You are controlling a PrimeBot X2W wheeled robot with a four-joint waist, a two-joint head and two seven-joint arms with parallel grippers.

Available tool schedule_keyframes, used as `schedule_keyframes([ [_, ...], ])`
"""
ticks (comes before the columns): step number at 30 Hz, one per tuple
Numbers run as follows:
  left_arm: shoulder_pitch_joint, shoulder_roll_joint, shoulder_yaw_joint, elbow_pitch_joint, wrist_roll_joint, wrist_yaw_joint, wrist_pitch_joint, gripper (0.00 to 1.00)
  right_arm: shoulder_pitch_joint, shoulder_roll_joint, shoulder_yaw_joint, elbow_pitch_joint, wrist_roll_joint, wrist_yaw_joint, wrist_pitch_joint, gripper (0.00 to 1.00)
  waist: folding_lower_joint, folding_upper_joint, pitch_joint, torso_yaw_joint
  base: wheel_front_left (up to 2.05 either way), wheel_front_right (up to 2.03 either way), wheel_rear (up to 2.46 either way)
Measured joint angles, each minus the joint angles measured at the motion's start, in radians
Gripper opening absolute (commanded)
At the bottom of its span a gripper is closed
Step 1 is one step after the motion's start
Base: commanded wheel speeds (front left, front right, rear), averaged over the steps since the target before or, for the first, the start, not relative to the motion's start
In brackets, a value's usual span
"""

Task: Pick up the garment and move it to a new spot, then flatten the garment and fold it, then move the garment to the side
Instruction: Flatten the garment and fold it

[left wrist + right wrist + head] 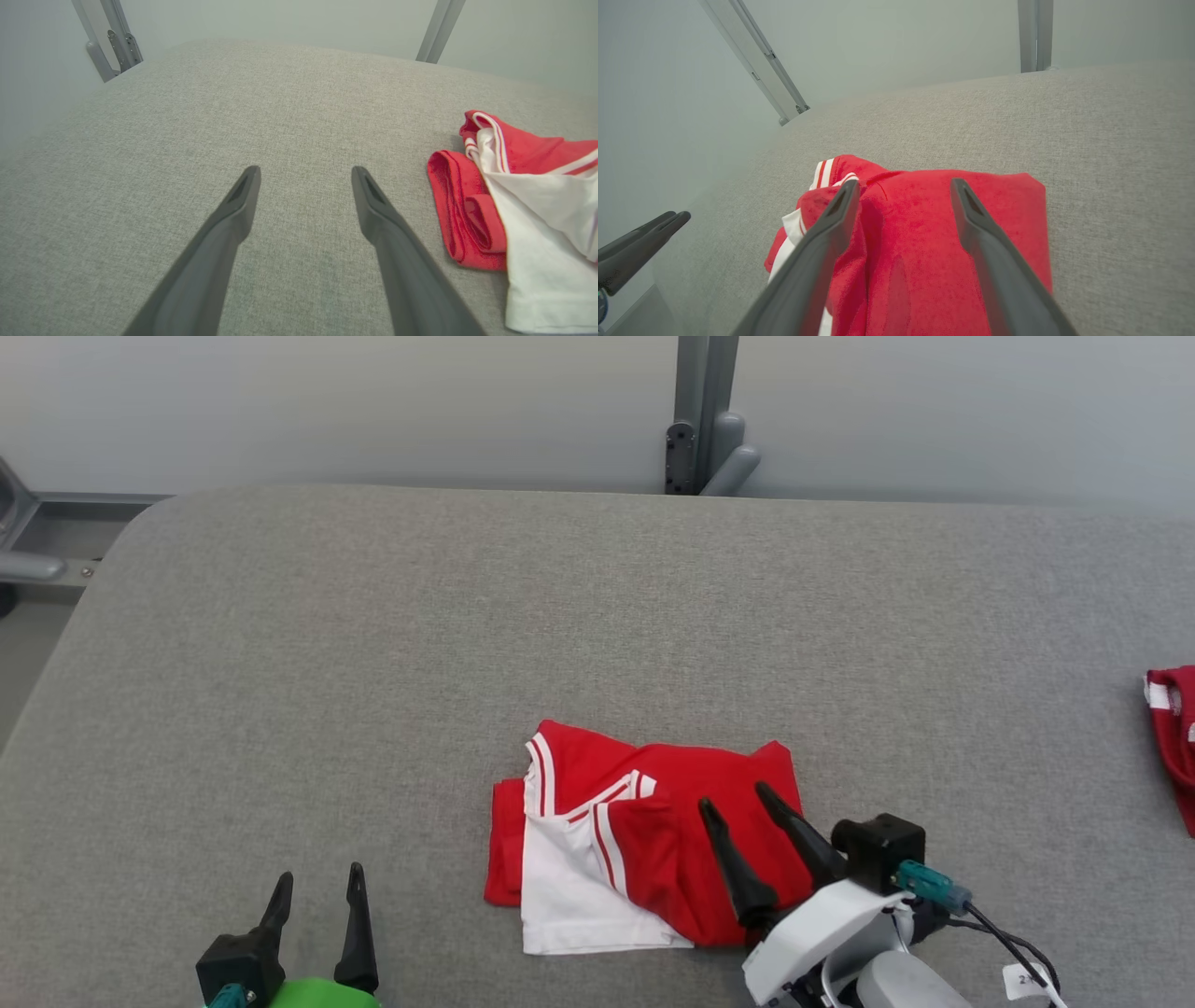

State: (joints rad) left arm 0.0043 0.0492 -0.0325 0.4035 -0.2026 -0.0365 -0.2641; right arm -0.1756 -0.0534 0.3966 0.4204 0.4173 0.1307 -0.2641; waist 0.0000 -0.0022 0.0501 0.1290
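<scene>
The garment (644, 840) is red with white panels and white stripes, lying folded in a rough rectangle near the front middle of the grey table (373, 663). My right gripper (735, 795) is open, its fingers hovering over the garment's right part with nothing between them; the right wrist view has the red cloth (915, 242) beneath the spread fingers. My left gripper (318, 875) is open at the lower left, well left of the garment, over bare table. In the left wrist view the garment (509, 205) lies to the right of the open gripper (306, 170).
Another red and white cloth (1174, 737) lies at the table's right edge. A grey metal post (700, 420) stands behind the table's far edge, and a grey frame (37, 532) sits beyond the left corner.
</scene>
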Motion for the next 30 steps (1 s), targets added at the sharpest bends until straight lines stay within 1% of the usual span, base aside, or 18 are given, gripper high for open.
schedule_keyframes([
  [4,-0.001,0.0,-0.005,0.004,-0.002,-0.003,0.0,1.0,-0.044,-0.004,0.076,0.022,0.031,0.0,0.0,1.0,0.0,0.0,0.003,0.032,0.0,0.0,0.0],
  [10,-0.001,0.0,-0.005,0.009,-0.004,-0.003,0.0,1.0,-0.102,-0.014,0.16,0.123,0.061,0.0,0.0,1.0,0.0,0.0,0.009,0.078,0.0,0.0,0.0],
  [11,-0.001,0.0,-0.006,0.009,-0.004,-0.003,0.0,1.0,-0.114,-0.014,0.168,0.132,0.065,0.0,0.0,0.39,0.0,0.0,0.01,0.085,0.0,0.0,0.0],
  [12,-0.001,0.0,-0.006,0.009,-0.005,-0.003,0.0,1.0,-0.126,-0.014,0.174,0.135,0.065,0.0,0.0,0.07,0.0,0.0,0.011,0.09,0.0,0.0,0.0],
  [13,-0.001,0.0,-0.006,0.009,-0.007,-0.003,0.0,1.0,-0.137,-0.014,0.183,0.132,0.069,0.0,0.0,0.07,0.0,0.0,0.012,0.095,0.0,0.0,0.0],
  [14,-0.001,0.0,-0.006,0.008,-0.007,-0.003,0.0,1.0,-0.145,-0.014,0.203,0.127,0.073,0.0,0.0,0.0,0.0,0.0,0.013,0.098,0.0,0.0,0.0],
  [17,0.0,0.0,-0.002,0.008,-0.007,0.002,0.0,1.0,-0.153,-0.011,0.283,0.124,0.097,0.0,0.0,0.0,0.0,0.0001,0.012,0.1,0.0,0.0,0.0],
  [18,0.001,0.0,-0.001,0.01,-0.008,0.002,0.0,1.0,-0.153,-0.01,0.316,0.125,0.122,0.0,0.0,0.0,0.0,0.0001,0.009,0.099,0.0,0.0,0.0],
  [19,0.003,0.0,0.002,0.012,-0.009,0.003,0.0,1.0,-0.153,-0.01,0.347,0.122,0.154,0.0,0.0,0.43,0.0,0.0,0.006,0.095,0.0,0.0,0.0],
  [20,0.004,0.0,0.003,0.013,-0.009,0.003,0.0,1.0,-0.153,-0.012,0.376,0.11,0.177,0.0,0.0,1.0,0.0,0.0,0.004,0.091,0.0,0.0,0.0],
  [22,0.006,0.0,0.01,0.012,-0.009,0.003,0.0,1.0,-0.155,-0.028,0.422,0.081,0.216,0.0,0.0,1.0,0.0,0.0,-0.003,0.077,0.0,0.0,0.0],
  [25,0.006,0.0,0.02,0.01,-0.006,0.002,0.0,1.0,-0.159,-0.051,0.43,0.047,0.237,0.0,0.0,1.0,0.0,0.0,-0.009,0.061,0.0,0.0,0.0],
  [27,0.007,0.0,0.027,0.007,-0.006,0.002,0.0,1.0,-0.158,-0.077,0.393,0.03,0.226,0.0,0.0,1.0,0.0,0.0,-0.013,0.041,0.0,0.0,0.0],
  [30,0.009,0.0,0.032,0.001,-0.003,0.002,0.0,1.0,-0.135,-0.093,0.268,0.027,0.154,0.0,0.0,1.0,0.0,0.0001,-0.02,0.007,0.0,0.0,0.0],
])
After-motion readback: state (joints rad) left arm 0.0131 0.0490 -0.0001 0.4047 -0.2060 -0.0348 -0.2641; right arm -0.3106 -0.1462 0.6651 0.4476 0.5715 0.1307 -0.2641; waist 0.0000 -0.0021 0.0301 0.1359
